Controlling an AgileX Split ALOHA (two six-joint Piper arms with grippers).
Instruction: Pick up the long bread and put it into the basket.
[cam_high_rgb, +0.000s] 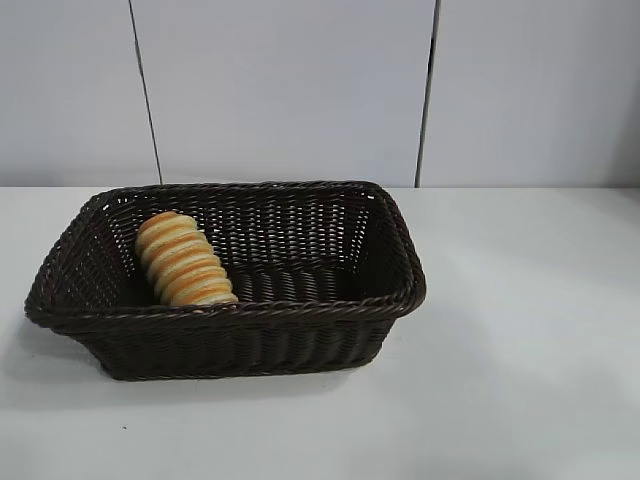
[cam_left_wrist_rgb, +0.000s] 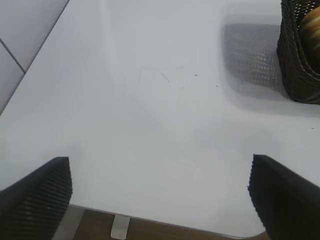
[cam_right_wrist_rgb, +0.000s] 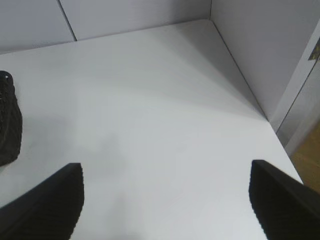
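Wrist views show your left gripper (cam_left_wrist_rgb: 160, 195) and right gripper (cam_right_wrist_rgb: 165, 200) angled down over the desk (cam_left_wrist_rgb: 150, 125), fingers (cam_left_wrist_rgb: 37, 192) wide, empty.

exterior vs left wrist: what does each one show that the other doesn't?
Only the exterior view: the whole basket from rim to base, the long bread lying full-length in its left end, and the panelled wall behind. No arm appears in it.

Only the left wrist view: the left gripper, jaws wide open with nothing between them, hanging over the table's near edge, with floor visible below that edge.

Both: the white table, one end of the basket, and the bread, though the wrist view catches just a sliver of it over the rim.
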